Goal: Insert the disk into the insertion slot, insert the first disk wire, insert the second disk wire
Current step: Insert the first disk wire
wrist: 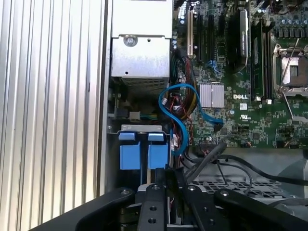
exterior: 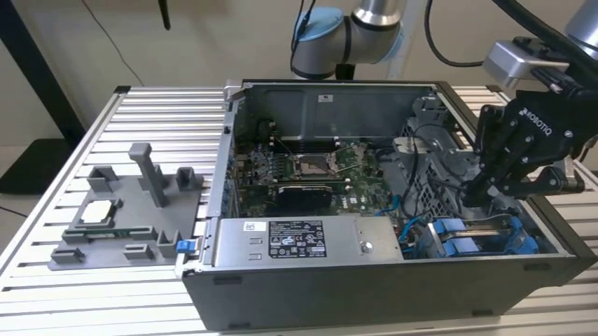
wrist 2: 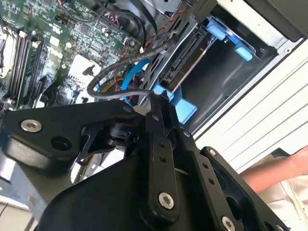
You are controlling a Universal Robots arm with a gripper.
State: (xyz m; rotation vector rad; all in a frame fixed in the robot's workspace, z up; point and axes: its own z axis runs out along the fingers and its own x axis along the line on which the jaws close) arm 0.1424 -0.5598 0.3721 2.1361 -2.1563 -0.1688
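Note:
The disk [wrist 2: 188, 54] lies in the insertion slot [exterior: 472, 241] at the case's front corner on the exterior view's right. Its connector edge faces the motherboard, and its blue carrier [wrist: 143, 154] shows two tabs. My black gripper [exterior: 475, 192] hangs just above that bay. In the second wrist view the gripper [wrist 2: 155, 98] has its fingers pressed together on the end of a thin black disk wire [wrist 2: 113, 91], close to the disk's connector edge. In the first wrist view the gripper [wrist: 167, 172] sits right beside the blue tabs.
A grey labelled power-supply box [exterior: 309, 240] fills the case front next to the bay. The motherboard with its CPU socket [exterior: 313, 164] lies behind. A blue cable [wrist: 175, 103] and black wires loop near the bay. A grey fixture [exterior: 122, 217] stands on the slatted table. A person's arm [wrist 2: 284, 168] is outside the case.

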